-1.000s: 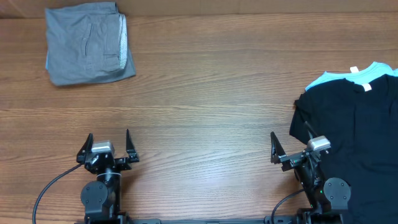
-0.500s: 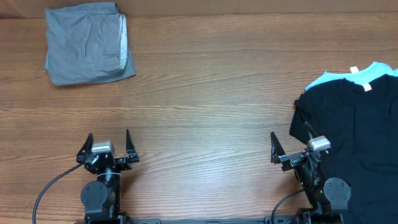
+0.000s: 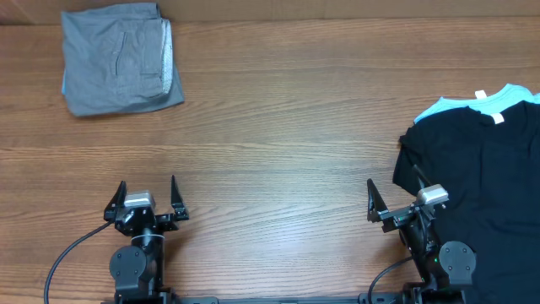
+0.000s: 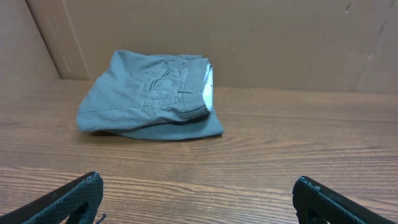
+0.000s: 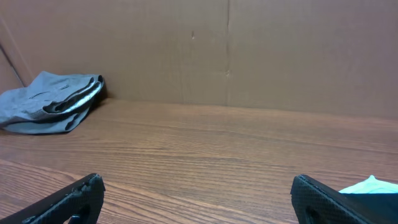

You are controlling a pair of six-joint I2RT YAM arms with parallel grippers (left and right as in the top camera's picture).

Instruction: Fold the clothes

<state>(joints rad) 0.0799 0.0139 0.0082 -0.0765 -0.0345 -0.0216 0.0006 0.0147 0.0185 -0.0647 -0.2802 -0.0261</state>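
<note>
The grey shorts (image 3: 118, 57) lie folded into a compact rectangle at the table's far left corner; the left wrist view shows them (image 4: 152, 94) ahead against the back wall, and the right wrist view shows them (image 5: 53, 102) far off to the left. My left gripper (image 3: 145, 196) rests at the front left, open, nothing between its fingers. At the front right my right gripper (image 3: 395, 198) is open and empty too, just left of the dark garment. Both stand well away from the shorts.
A black garment (image 3: 485, 177) lies spread at the right edge over a light blue shirt (image 3: 472, 103) with a white neck label. A cardboard wall (image 4: 249, 37) closes off the back of the wooden table (image 3: 287, 127).
</note>
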